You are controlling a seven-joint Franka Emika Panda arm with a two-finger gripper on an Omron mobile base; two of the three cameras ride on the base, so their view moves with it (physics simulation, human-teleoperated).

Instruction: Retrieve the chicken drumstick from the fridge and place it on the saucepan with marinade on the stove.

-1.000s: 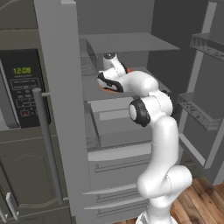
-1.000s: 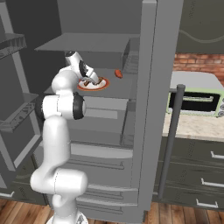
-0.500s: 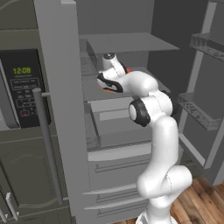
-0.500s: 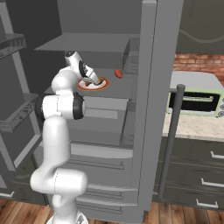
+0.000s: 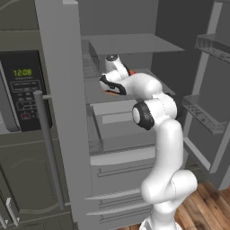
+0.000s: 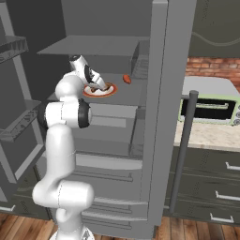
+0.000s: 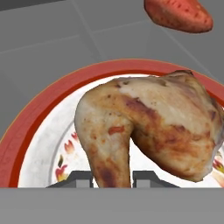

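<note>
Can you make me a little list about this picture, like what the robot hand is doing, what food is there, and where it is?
place: open fridge, middle shelf
food: chicken drumstick, golden-brown
sitting on: red-rimmed white plate
robot hand: gripper shut on the drumstick's thin end
also nearby: small red-orange oblong item, on the shelf past the plate
drumstick lifted: cannot tell

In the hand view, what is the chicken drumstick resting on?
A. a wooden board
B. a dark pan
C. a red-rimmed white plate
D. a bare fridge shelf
C: the chicken drumstick lies on the red-rimmed white plate, with the gripper shut on its narrow end.
</note>
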